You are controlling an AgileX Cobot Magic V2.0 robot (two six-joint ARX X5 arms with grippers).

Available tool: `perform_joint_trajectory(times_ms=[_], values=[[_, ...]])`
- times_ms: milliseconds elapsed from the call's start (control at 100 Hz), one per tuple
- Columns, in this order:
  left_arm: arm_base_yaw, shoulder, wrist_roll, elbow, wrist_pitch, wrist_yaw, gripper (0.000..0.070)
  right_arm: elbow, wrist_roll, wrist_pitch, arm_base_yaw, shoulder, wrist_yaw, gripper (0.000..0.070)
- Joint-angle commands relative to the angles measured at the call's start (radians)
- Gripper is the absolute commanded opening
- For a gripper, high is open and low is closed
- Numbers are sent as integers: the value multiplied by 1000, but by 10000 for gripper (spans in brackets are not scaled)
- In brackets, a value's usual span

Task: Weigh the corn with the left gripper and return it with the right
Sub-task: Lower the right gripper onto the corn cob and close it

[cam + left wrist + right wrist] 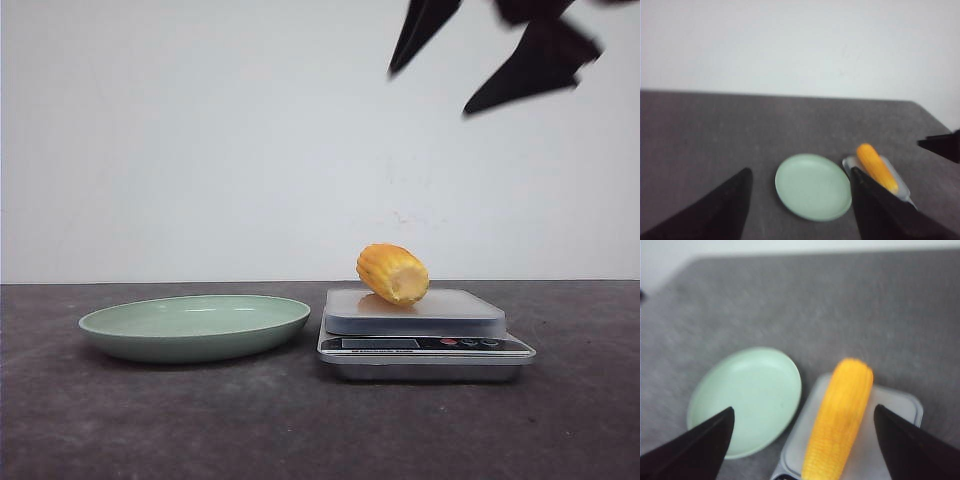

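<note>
The corn [392,273] lies on its side on the platform of the silver kitchen scale [425,335], its pale cut end turned toward the front edge of the dark surface [300,420]; the scale stands just beside the pale green plate [195,326], which sits nearer the surface's left edge; the right hand [478,70] hangs high above the scale, fingers spread wide and touching nothing; the left hand [800,200] is likewise wide apart and holds nothing, well above the plate and scale.
</note>
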Motion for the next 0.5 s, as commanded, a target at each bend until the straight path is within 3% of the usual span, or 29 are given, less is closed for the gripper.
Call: perform_joint_trajectory(times_ms=[0,400,490], values=[[-8,-11,-46,11,-8,0,361,37,-17,11,19,72,13,565],[-6,-20,-66,-7,-130,-10,360,127,-17,11,38,340,154,564],[-6,-20,-69,-10,-144,-33,360,127,-17,14,37,367,152,564]])
